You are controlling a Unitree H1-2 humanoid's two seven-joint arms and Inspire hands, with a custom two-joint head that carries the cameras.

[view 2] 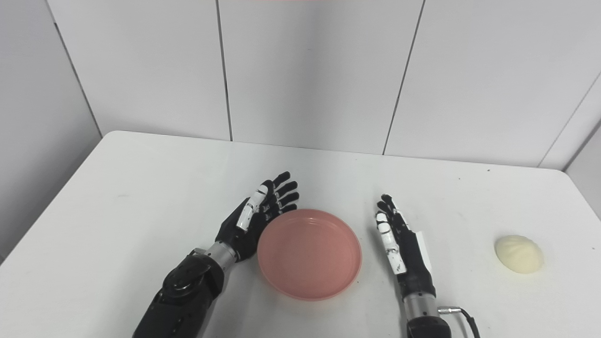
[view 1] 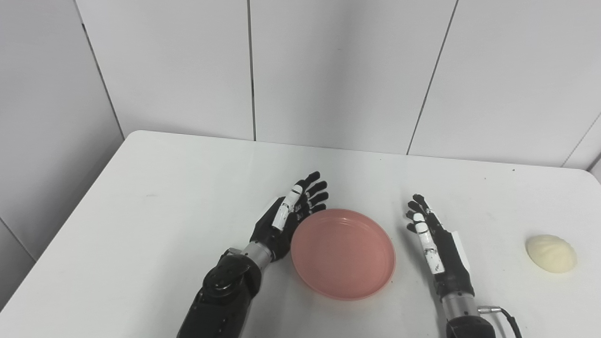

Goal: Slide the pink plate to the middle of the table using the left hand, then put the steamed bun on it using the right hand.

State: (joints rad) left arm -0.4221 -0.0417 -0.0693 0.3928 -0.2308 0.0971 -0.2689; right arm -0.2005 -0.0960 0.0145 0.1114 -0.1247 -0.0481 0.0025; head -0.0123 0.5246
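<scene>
Nearest the robot, the two forearms rise from the bottom edge onto the white table (view 1: 155, 197), and between them lies the pink plate (view 1: 342, 253), empty and flat on the surface, roughly central across the table's width and toward its near side. The left hand (view 1: 286, 216) stands on edge just beside the plate's left rim, palm turned toward it, its fingers (view 1: 312, 190) straight and spread and reaching a little past the rim's far-left curve; it grips nothing, and whether the palm actually touches the rim cannot be told. That flat, sideways posture suits pushing rather than grasping, since a shallow plate slides more easily than it lifts. The right hand (view 1: 434, 239) is likewise open and empty, fingers extended, set near the plate's right side but clearly apart from it, apparently waiting its turn. Further right, well apart from that hand and the plate, the steamed bun (view 1: 551, 253) sits alone near the table's right edge, untouched. With the plate about central, the sliding step looks nearly or fully finished, so the bun pickup would probably come next. Beyond everything, the bare far half of the table meets a pale panelled wall (view 1: 338, 70).
</scene>
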